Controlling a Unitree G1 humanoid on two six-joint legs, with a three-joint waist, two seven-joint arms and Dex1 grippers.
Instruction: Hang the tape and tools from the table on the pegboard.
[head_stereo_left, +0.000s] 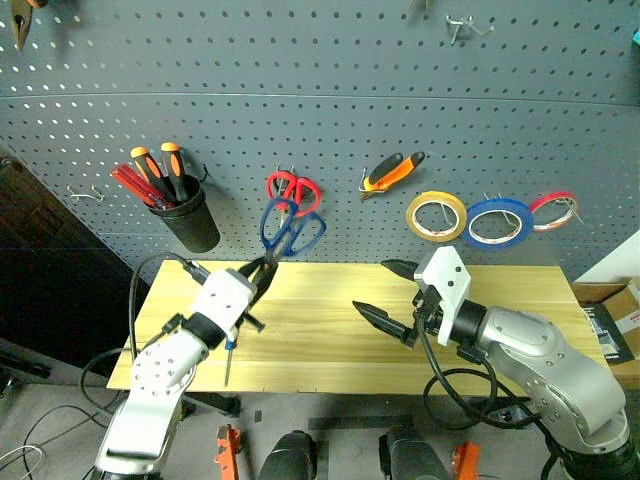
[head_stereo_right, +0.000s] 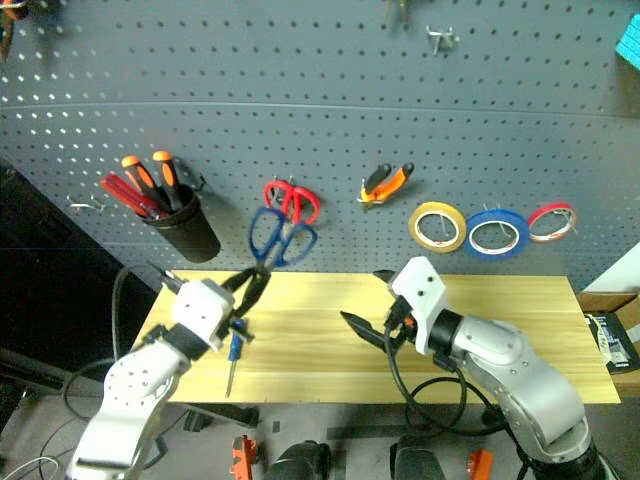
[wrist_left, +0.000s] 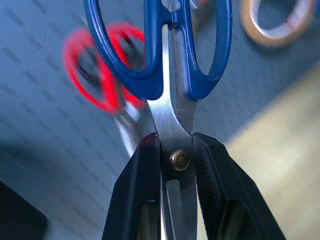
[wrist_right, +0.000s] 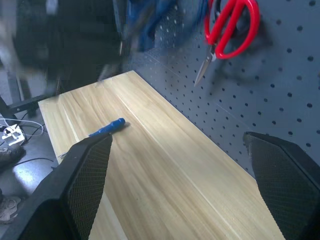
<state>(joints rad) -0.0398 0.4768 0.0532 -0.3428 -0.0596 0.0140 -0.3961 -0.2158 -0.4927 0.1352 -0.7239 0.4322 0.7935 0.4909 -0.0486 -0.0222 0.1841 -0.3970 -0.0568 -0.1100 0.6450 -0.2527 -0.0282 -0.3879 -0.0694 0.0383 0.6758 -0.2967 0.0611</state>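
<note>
- the left gripper (head_stereo_left: 262, 271) is clamped on the steel blades of the blue scissors (head_stereo_left: 290, 228), right at the pivot screw, handles pointing up and away from it toward the pegboard (head_stereo_left: 330, 90).
- the step in hand looks like hanging these scissors. to do it well, i'd judge one handle loop has to be carried over a free hook and lowered until the loop bears on it, and only then should the grip let go.
- the red scissors (head_stereo_left: 292, 188) hang just beyond and slightly above the blue handles, the two overlapping in the head views. the approach should pick a hook clear of them, or the loops may knock them off.
- with the hold on the blades only, the scissors could swivel about the pinch; a slow, steady move would suit.
- the right gripper (head_stereo_left: 390, 293) stands wide open with nothing in it, well apart from the left one, over the table (head_stereo_left: 520, 290).
- the blue screwdriver (wrist_right: 107, 128) lies on the table below the left gripper, near the front edge.
- the yellow tape (head_stereo_left: 436, 216) and the pliers (head_stereo_left: 391, 171) already hang on the pegboard, beyond the right gripper.
</note>
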